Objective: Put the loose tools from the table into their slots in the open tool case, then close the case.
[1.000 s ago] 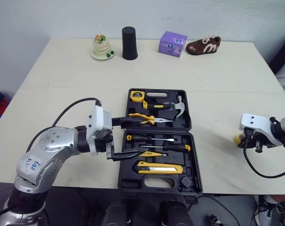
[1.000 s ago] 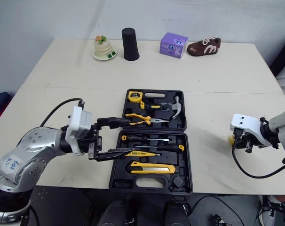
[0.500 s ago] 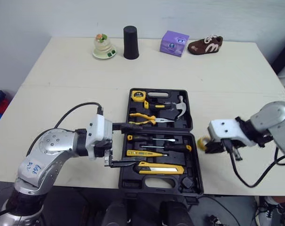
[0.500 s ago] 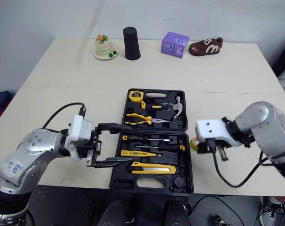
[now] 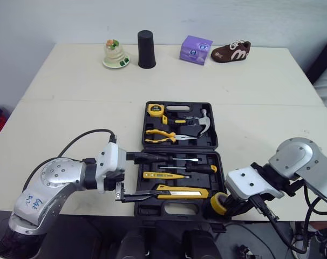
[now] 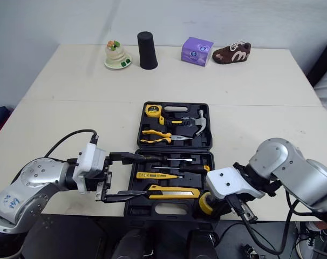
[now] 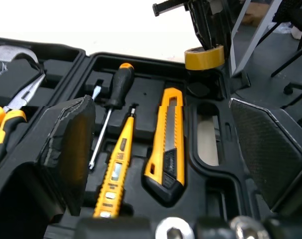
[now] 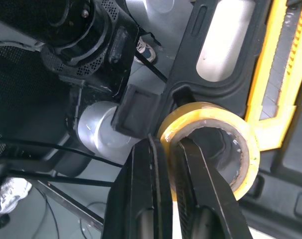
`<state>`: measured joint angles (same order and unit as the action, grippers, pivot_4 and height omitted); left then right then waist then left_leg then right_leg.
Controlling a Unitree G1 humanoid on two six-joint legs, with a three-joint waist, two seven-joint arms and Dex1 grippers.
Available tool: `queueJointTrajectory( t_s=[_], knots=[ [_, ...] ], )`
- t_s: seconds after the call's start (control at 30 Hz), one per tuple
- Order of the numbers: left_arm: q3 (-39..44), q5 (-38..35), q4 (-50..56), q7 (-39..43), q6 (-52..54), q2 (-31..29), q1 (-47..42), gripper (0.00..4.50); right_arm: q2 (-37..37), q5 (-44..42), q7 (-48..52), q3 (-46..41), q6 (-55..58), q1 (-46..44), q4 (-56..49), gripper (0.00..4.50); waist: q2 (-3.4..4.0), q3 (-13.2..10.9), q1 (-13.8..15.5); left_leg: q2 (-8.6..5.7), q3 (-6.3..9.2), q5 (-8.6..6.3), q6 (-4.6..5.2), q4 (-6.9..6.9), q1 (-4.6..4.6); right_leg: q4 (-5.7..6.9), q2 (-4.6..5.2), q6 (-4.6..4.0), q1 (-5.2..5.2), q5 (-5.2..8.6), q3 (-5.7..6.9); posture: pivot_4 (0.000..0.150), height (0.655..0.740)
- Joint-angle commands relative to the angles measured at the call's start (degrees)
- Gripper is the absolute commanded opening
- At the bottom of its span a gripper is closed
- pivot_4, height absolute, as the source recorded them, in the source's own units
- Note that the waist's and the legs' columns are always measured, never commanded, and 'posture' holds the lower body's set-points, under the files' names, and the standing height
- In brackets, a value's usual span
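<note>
A pale table [image 5: 72, 108] runs from the near edge to a wall. At its near middle a black tool case [image 6: 139, 208] lies open and flat, one half farther from the robot and one half nearer.

The left gripper [image 5: 150, 175] reaches in from the left side of the case. Its jaws are spread wide, one finger over the left end of the screwdriver row and the other along the near left part of the nearer half. Nothing is between them.

The right gripper [image 8: 169, 142] is at the near right corner of the case. Its jaws are pinched narrow on the wall of a yellow tape roll [image 5: 218, 202], with one finger inside the ring and one outside. The roll hangs over that corner, near a round recess; whether it touches the case cannot be told.

In the farther half sit a yellow tape measure [image 5: 155, 109], yellow-handled pliers [image 5: 163, 135] and a hammer [image 5: 198, 121]. In the nearer half lie a black-handled screwdriver [image 5: 190, 167], a yellow tester pen [image 5: 161, 175] and a yellow utility knife [image 5: 182, 190], each in its own slot.

Along the far edge of the table, well apart from the case, stand a small dish with a cake-like ornament [image 5: 115, 54], a black cup [image 5: 146, 49], a purple box [image 5: 196, 49] and a brown shoe [image 5: 231, 51].
</note>
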<state>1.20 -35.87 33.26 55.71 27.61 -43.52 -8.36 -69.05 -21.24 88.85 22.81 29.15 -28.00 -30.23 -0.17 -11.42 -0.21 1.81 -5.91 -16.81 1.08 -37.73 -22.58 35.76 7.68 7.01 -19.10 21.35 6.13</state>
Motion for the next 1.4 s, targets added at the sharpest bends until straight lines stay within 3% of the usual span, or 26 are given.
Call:
queueJointTrajectory(
  t_s=[0.03, 0.8, 1.03, 1.4],
  knots=[
    [1.1, -0.6, 2.8, -0.5, -0.3, -0.4, 0.8, 4.50, 0.9, 0.9, 2.7, 0.4, -0.5, -0.7, -0.4, 0.03, 0.00, 0.0, 0.2, -0.01, 0.02, 0.00, 0.01, -0.02, 0.00, 0.01, 0.01, 0.00, 0.00, 0.00, 0.01, 0.150, 0.7400],
    [1.5, -0.2, 5.6, -0.4, -1.1, -2.5, 6.6, 4.50, 5.2, 11.2, 2.4, 7.1, -2.4, -2.8, 2.2, 0.03, -0.02, 0.0, 0.0, 0.02, 0.02, -0.01, 0.01, -0.08, 0.12, 0.06, 0.06, -0.03, 0.12, 0.01, 0.00, 0.150, 0.7400],
    [2.2, -0.7, 5.7, -0.2, -1.0, -2.9, 7.8, 4.50, 2.1, 2.6, 3.5, 5.5, -1.7, -3.6, 0.7, 3.05, -0.02, 0.0, 0.1, 0.01, 0.08, -0.02, 0.00, -0.06, 0.14, 0.02, 0.32, -0.05, 0.18, 0.03, 0.07, 0.150, 0.7400],
    [2.3, -1.3, 3.9, 2.2, -0.8, -4.4, 7.6, 4.50, -7.2, -8.7, 3.7, 7.5, -4.0, -8.2, 3.6, 3.05, -0.01, 0.0, -0.1, 0.00, 0.05, -0.05, 0.00, -0.03, 0.15, -0.01, 0.38, -0.06, 0.18, 0.03, 0.08, 0.150, 0.7400]
  ],
)
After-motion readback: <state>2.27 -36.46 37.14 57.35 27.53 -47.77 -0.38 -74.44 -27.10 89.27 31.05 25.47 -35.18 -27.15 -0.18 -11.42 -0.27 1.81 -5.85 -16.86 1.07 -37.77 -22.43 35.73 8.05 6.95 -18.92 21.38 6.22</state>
